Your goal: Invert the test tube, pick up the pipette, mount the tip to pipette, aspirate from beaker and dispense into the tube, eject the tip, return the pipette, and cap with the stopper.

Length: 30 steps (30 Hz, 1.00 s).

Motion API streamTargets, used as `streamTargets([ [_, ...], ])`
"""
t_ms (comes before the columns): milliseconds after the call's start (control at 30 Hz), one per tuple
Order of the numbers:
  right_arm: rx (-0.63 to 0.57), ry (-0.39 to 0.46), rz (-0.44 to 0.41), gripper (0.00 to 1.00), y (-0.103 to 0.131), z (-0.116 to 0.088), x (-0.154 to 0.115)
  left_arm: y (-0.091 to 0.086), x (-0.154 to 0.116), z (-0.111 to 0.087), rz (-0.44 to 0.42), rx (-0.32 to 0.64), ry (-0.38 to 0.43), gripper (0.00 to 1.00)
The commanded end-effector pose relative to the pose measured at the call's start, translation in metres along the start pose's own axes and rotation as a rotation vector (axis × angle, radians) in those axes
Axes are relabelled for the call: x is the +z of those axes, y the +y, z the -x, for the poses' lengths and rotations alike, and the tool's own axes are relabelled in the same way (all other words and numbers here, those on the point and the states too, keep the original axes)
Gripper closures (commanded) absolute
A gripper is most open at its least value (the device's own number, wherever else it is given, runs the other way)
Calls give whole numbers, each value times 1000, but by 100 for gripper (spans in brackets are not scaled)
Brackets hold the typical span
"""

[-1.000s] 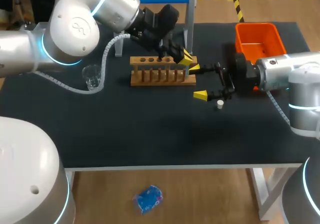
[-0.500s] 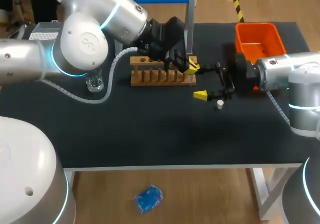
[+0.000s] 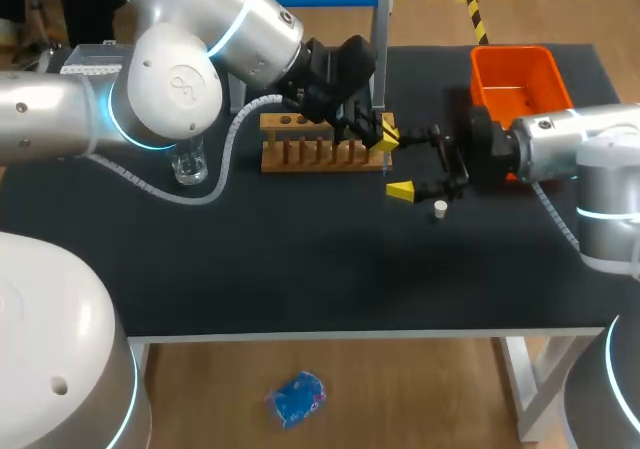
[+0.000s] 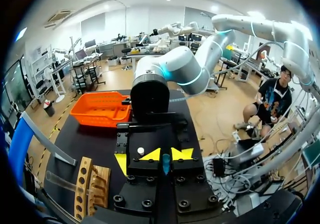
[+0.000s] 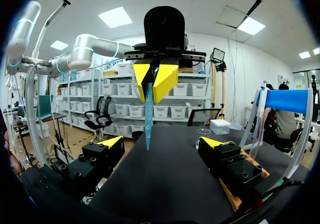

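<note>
My left gripper (image 3: 386, 134) hangs over the right end of the wooden tube rack (image 3: 318, 149), shut on a thin blue pipette tip (image 3: 385, 161) that points down. In the right wrist view that tip (image 5: 148, 116) hangs between the spread fingers of my right gripper (image 5: 162, 144), touching neither. My right gripper (image 3: 396, 165) lies level just right of the rack, open. In the left wrist view the tip (image 4: 165, 164) sits between my own yellow pads. A white stopper (image 3: 440, 207) lies on the table beside the right gripper. The glass beaker (image 3: 186, 159) stands left of the rack. A clear tube (image 4: 62, 181) shows by the rack.
An orange bin (image 3: 515, 81) stands at the back right. A blue stand with a metal post (image 3: 378, 39) rises behind the rack. The table's (image 3: 300, 269) black top stretches out in front of the rack.
My left gripper has moved a little right and down with the blue tip, to between the right gripper's fingers. The right arm has stayed still.
</note>
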State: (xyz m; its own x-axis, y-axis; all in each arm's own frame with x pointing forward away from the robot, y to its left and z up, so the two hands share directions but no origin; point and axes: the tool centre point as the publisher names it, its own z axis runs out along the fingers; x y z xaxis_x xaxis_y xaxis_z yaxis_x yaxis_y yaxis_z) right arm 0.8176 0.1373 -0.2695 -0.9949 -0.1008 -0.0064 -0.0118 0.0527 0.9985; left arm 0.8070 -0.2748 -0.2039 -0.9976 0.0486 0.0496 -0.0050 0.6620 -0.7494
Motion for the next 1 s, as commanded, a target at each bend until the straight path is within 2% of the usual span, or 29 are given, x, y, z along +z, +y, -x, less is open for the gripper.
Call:
streamTargets([
  [33,1,6,-6,0,4,4,4,-1,0,1,3,-1,1,100],
  [733,58,34,52,0,16,7,18,-1,0,1,3,-1,1,100],
  [767,57,34,53,11,16,7,18,-1,0,1,3,-1,1,100],
  [833,54,35,55,44,17,7,18,-1,0,1,3,-1,1,100],
  [867,54,36,55,50,17,7,18,-1,0,1,3,-1,1,100],
  [967,54,38,55,56,17,7,19,-1,0,1,3,-1,1,100],
  [1000,54,39,55,66,17,6,19,-1,0,1,3,-1,1,100],
])
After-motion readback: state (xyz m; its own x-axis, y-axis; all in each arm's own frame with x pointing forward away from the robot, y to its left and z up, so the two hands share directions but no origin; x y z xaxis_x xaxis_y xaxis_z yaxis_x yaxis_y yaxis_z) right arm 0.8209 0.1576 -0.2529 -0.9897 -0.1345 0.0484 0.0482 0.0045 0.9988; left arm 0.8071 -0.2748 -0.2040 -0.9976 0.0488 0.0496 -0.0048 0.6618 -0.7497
